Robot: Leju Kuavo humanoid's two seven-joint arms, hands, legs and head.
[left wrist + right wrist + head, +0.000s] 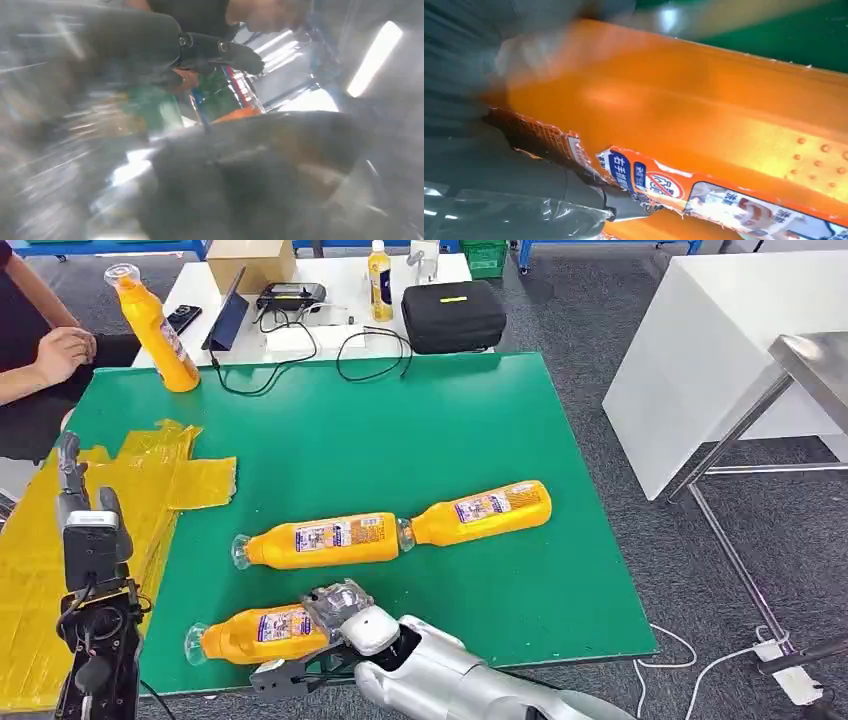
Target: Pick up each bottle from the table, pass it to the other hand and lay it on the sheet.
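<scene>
Bottles of orange juice number five here. Three lie on their sides on my green table (420,430). One (262,632) sits near the front edge, cap toward the left edge, and my right hand (340,612) is wrapped over its base end; the right wrist view shows its orange body (704,115) and torn label pressed against my fingers (574,190), so I hold it while it lies on the table. Two more lie farther in, end to end: one (322,541) around the table's middle and one (482,512) toward the right edge, the second's cap touching the first's base or nearly so.

A fourth bottle (155,328) stands tilted at the far left corner. A fifth, smaller bottle (379,280) stands upright on the white desk (330,280) beyond the far edge, beside a black case (452,315), cables and a tablet (227,312).

My yellow sheet (130,500) covers the left edge of the table. My left hand (75,480) is raised over it, fingers upward with nothing in them, though the left wrist view is too blurred to confirm how far they spread.

A person's hand (58,352) rests near the far left corner.
</scene>
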